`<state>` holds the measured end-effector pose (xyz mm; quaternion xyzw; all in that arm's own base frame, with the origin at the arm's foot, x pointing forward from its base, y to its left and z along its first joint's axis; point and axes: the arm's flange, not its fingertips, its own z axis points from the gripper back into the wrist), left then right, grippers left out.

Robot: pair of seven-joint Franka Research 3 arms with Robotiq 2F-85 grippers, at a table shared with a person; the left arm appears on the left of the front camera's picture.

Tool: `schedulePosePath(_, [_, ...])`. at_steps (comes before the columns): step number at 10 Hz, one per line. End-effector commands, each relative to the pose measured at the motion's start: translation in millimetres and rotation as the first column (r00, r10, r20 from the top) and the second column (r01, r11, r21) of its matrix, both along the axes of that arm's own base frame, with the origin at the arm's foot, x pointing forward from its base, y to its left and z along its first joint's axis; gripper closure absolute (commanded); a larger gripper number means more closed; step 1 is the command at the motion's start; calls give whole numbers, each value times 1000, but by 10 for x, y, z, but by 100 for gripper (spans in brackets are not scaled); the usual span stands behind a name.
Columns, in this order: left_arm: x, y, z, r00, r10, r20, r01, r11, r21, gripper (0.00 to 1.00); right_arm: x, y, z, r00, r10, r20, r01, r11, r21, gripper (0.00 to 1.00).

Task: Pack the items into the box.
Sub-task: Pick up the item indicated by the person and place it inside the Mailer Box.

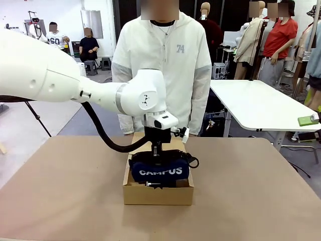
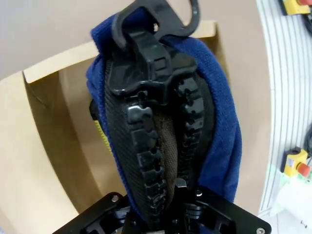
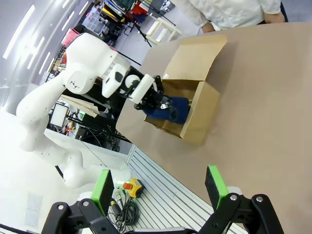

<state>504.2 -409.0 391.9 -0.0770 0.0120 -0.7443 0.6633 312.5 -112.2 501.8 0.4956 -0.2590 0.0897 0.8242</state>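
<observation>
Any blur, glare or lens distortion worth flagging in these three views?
Front view: evenly lit and sharp, the pouch lettering readable. Left wrist view: pouch very close, its zipper crisp, box walls bowed by the wide lens. Right wrist view: rolled sideways, ceiling lights blown out at upper left, table in focus.

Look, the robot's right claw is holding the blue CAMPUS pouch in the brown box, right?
No, the left claw holds the blue CAMPUS pouch in the brown box. The front view shows that arm coming in from the robot's left side.
</observation>
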Motion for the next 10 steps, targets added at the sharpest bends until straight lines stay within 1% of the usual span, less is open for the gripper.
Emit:
schedulePosePath(1, [100, -74, -46, 1000, 19, -3, -18, 997, 78, 100, -11, -21, 9, 1000, 15, 8, -15, 1000, -14, 0])
schedulePosePath(3, [109, -98, -232, 999, 14, -33, -10, 992, 127, 100, -11, -21, 9, 1000, 15, 8, -15, 1000, -14, 0])
schedulePosePath(6, [66, -175, -511, 993, -21, -114, 37, 989, 141, 100, -11, -21, 9, 1000, 15, 8, -15, 1000, -14, 0])
schedulePosePath(10, [56, -187, -688, 986, -11, -164, 38, 986, 161, 100, -11, -21, 9, 1000, 15, 8, -15, 1000, -14, 0])
